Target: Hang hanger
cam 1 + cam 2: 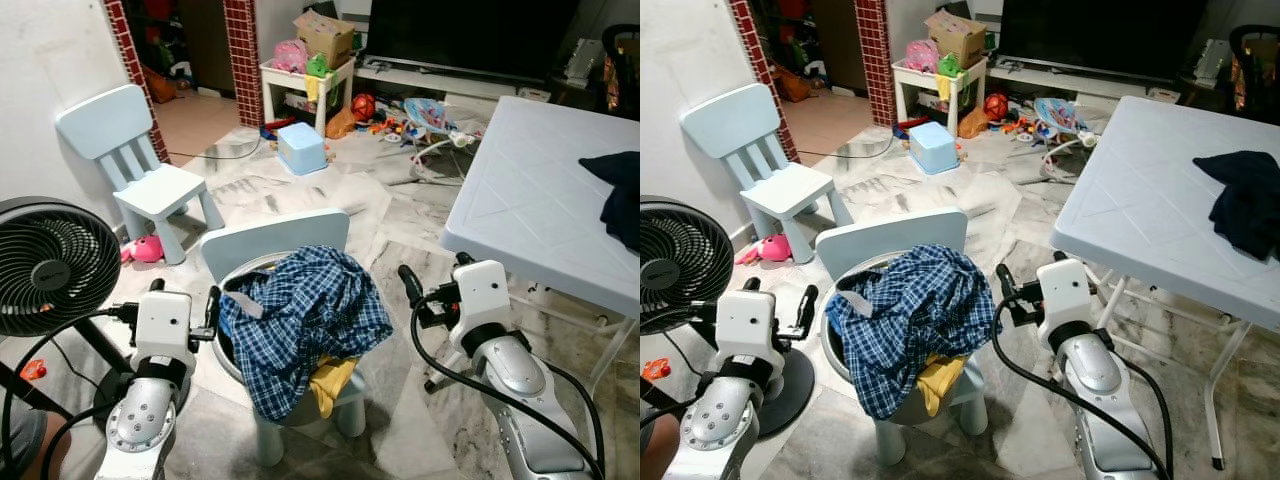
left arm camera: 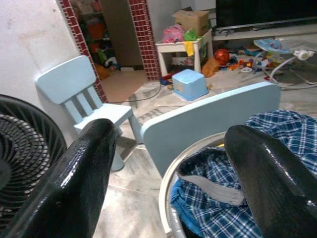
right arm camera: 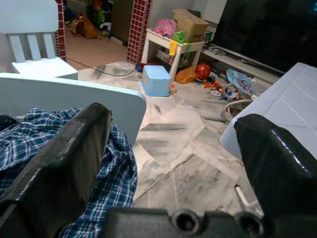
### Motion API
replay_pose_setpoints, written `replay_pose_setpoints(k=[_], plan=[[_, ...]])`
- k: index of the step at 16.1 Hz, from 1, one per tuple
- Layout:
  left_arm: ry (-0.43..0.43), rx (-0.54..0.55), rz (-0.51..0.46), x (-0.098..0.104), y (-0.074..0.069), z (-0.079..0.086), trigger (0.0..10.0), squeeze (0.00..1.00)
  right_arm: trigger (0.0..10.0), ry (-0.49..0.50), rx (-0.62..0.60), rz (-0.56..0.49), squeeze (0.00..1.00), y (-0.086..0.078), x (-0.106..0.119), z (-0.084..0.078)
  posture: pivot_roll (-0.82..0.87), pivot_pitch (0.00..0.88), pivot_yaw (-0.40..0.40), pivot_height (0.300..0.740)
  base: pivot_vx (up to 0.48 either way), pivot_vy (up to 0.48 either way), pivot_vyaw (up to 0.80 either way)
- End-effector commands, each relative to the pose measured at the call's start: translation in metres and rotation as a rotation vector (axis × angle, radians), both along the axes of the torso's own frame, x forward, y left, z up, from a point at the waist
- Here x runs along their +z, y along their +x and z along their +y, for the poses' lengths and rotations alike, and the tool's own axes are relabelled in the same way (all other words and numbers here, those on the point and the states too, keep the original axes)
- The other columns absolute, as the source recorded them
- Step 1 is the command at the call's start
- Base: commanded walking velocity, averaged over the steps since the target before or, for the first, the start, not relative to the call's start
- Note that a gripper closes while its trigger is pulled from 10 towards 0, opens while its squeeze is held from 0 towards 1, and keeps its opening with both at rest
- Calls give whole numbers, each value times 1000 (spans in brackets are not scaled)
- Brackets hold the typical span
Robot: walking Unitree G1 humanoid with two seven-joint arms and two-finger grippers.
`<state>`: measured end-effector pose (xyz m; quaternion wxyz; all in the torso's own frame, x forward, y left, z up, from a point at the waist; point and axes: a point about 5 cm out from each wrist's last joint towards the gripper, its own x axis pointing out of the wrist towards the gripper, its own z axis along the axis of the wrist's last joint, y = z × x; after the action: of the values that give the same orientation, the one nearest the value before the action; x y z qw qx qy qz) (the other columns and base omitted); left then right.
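Note:
A blue plaid shirt point(image 1: 310, 300) spills out of a round white-rimmed basket point(image 2: 166, 183) standing on a small light-blue chair point(image 1: 270, 240) right in front of me. A yellow cloth point(image 1: 330, 380) hangs under the shirt. My left gripper point(image 1: 185, 288) is just left of the basket, open, with nothing between its fingers point(image 2: 84, 168). My right gripper point(image 1: 433, 268) hovers to the right of the shirt, also open and holding nothing; its fingers point(image 3: 64, 158) point ahead at the open floor between the chair and the white table.
A black floor fan point(image 1: 50, 265) stands close on my left. A second light-blue chair point(image 1: 140, 160) is by the wall. On the right, a white folding table point(image 1: 530, 200) bears a dark garment point(image 1: 620, 195). Toys and a blue box point(image 1: 302, 147) litter the far floor.

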<state>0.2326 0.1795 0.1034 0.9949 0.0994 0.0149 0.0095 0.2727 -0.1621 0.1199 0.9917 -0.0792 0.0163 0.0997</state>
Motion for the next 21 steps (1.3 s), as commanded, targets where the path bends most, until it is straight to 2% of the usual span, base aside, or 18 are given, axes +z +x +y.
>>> replay_pose_setpoints(k=[1, 3, 7, 9, 21], plan=[[0, -27, -6, 1, 3, -4, 10000, 0, 10000, -13, 10, -16, 0, 3, 2, 4, -88, 0, -4, 740, 0, 0, 0], [-50, -62, -21, 3, 9, -13, 10000, 0, 10000, 16, 37, -27, 0, 2, 5, 5, -99, 0, -5, 740, 0, 0, 0], [-102, -101, -31, 4, 14, -25, 10000, 0, 10000, -14, 0, -38, 0, 5, 9, -4, -115, 0, -9, 740, 69, 0, 0], [-115, -101, -28, 3, 14, -26, 10000, 0, 10000, -6, -23, -39, 0, 6, 9, -8, -114, 0, -13, 740, 306, 0, 0], [-128, -119, -15, 1, 15, -30, 10000, 0, 10000, -8, 0, -57, 0, 6, 10, 0, -113, 0, -7, 740, 365, 0, 0]])
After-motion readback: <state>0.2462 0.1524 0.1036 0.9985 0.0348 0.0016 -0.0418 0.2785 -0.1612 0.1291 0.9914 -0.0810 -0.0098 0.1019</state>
